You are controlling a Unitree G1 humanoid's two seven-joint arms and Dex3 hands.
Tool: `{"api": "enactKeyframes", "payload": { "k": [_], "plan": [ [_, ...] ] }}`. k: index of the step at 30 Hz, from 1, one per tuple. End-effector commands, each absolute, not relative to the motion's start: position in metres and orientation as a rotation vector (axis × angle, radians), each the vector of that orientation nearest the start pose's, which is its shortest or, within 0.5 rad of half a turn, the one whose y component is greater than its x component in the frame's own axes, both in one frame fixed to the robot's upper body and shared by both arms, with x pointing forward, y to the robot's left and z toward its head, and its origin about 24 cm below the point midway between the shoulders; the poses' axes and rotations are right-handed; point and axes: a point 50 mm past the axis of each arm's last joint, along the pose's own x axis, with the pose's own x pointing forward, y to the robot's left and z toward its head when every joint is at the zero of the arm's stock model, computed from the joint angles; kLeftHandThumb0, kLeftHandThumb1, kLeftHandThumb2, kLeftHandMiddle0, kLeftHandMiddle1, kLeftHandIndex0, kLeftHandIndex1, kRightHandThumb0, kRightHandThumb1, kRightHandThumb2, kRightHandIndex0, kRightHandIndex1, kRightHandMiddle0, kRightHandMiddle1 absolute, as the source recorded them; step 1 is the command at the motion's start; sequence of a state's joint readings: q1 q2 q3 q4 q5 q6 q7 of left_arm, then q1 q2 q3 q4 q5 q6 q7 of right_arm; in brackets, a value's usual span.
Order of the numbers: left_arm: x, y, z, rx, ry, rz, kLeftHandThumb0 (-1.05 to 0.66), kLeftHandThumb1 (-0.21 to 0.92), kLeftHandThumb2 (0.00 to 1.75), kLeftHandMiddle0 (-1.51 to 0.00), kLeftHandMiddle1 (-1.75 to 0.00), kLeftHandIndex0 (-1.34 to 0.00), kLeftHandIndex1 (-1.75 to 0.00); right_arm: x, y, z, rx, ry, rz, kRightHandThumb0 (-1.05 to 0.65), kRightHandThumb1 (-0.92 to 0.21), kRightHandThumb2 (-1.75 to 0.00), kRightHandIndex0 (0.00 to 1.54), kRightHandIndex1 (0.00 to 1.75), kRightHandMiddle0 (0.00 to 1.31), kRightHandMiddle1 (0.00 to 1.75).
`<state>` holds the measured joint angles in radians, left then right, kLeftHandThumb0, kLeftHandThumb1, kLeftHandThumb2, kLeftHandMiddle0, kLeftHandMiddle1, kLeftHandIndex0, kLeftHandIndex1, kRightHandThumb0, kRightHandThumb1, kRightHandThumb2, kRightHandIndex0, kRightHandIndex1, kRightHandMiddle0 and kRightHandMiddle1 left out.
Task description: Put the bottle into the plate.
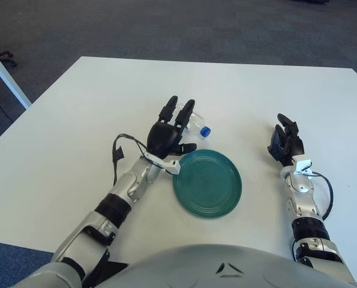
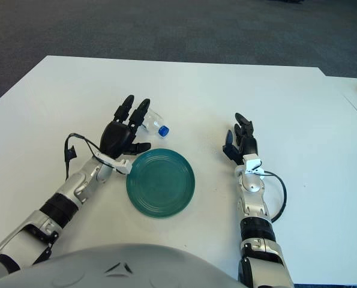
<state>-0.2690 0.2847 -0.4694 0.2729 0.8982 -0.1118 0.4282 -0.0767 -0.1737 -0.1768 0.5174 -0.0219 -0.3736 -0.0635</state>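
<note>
Left eye view puts the bottle [image 1: 193,123] a little above the middle of the frame, lying on its side on the white desk [image 1: 76,126], clear-bodied, its blue cap [image 1: 206,131] pointing toward the lower right. It is not in the plate [image 1: 207,183]; the green plate sits just below and to the right of it, with a thin strip of bare desk between the cap and the rim.

This looks like the reach-and-grasp step. The left hand [image 1: 166,135] is just left of the bottle, its black fingers [image 1: 170,110] stretched forward and spread along the body, the thumb jutting out to the right just above the plate's rim. They hold nothing yet, and I cannot tell whether they touch the plastic or hover just above it. To my eye the next move calls for the fingers to drop around the body and close, then a short lift and carry down and to the right, over the rim. Since it lies on its side, a loose nudge could roll it off.

Off at the right of the frame, well apart from the plate, the right hand [image 1: 285,144] shows idle, fingers loosely open.

A black cable [image 1: 119,157] loops off the left wrist; it seems clear of the path. Nothing else stands between bottle and plate.
</note>
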Motion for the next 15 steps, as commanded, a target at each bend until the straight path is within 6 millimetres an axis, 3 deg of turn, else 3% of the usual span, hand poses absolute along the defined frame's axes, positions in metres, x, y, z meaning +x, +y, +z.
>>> {"api": "enactKeyframes", "payload": {
  "k": [1, 10, 15],
  "plan": [
    [0.286, 0.097, 0.065, 1.176, -0.508, -0.178, -1.05, 0.92, 0.64, -0.11, -0.03, -0.07, -0.04, 0.223, -0.227, -0.047, -0.158, 0.241, -0.218, -0.68, -0.92, -0.79, 0.17, 0.0, 0.0, 0.52],
    [0.295, 0.098, 0.072, 1.208, -0.504, -0.222, -1.05, 0.92, 0.53, -0.22, -0.01, -0.14, -0.14, 0.222, -0.222, -0.047, -0.143, 0.227, -0.215, -0.68, -0.92, -0.78, 0.18, 0.0, 0.0, 0.54],
    [0.303, 0.097, 0.078, 1.222, -0.55, -0.22, -1.05, 0.92, 0.55, -0.27, -0.01, -0.03, -0.54, 0.222, -0.219, -0.049, -0.133, 0.233, -0.215, -0.69, -0.92, -0.76, 0.18, 0.0, 0.0, 0.55]
  ]
}}
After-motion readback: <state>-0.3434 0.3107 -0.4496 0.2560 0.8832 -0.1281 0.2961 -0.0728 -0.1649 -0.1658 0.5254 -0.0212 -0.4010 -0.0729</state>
